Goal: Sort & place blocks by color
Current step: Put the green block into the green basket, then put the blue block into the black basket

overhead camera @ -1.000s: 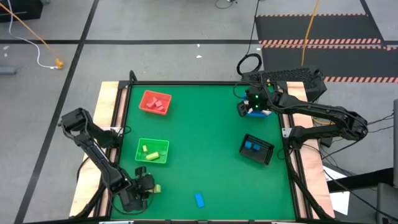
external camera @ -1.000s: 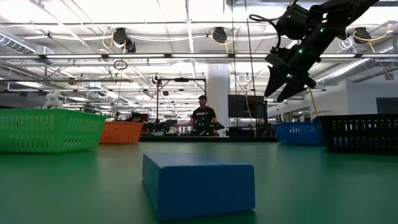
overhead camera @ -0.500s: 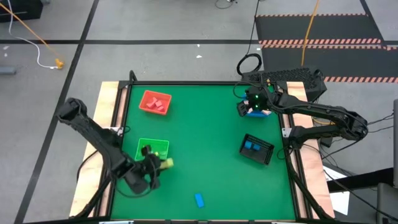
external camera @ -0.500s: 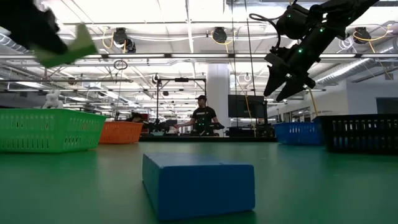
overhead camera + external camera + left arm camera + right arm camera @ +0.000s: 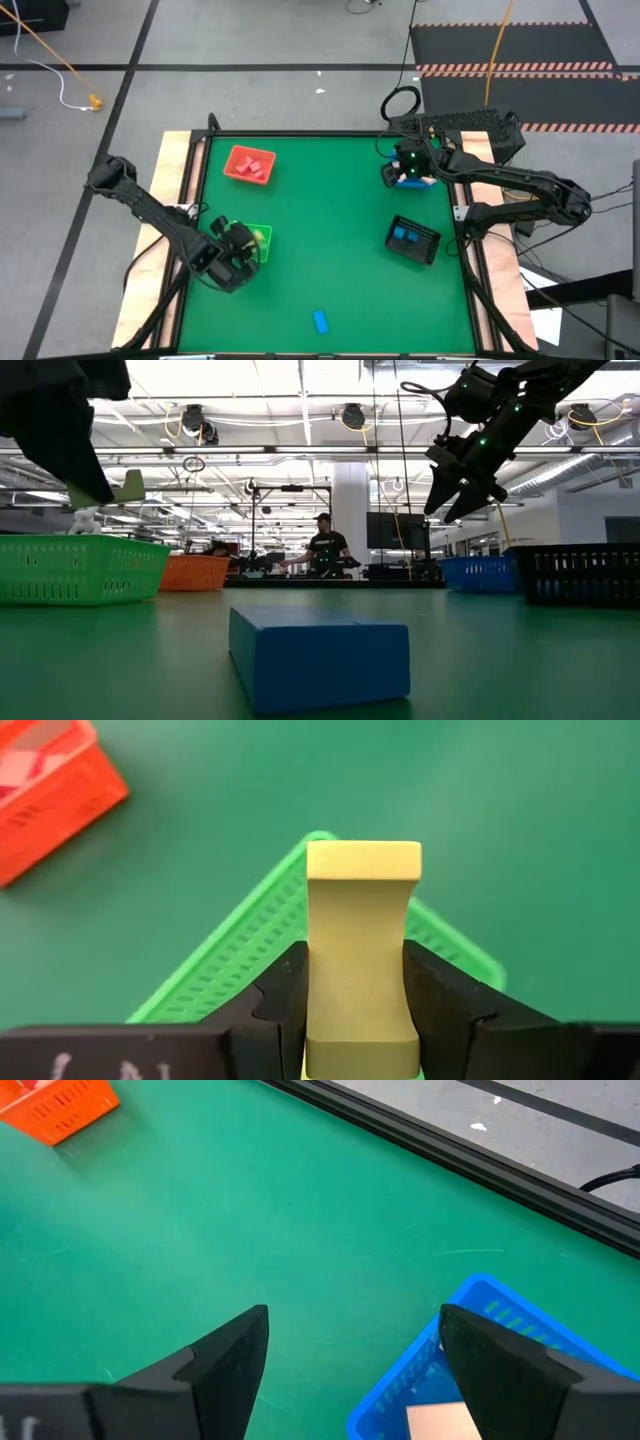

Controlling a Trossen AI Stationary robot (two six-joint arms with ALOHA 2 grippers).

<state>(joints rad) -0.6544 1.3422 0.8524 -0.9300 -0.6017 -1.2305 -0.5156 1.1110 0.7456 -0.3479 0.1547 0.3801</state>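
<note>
Over the mesh-walled green tray (image 5: 250,935), waisted yellow block (image 5: 362,950).

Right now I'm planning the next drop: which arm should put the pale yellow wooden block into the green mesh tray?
Left. The left gripper already clamps the pale yellow wooden block above the green mesh tray; the right gripper hangs open over the blue basket.

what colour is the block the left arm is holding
Pale yellow. The block shows best in the left wrist view, clamped between the left gripper's jaws over the green tray.
</note>
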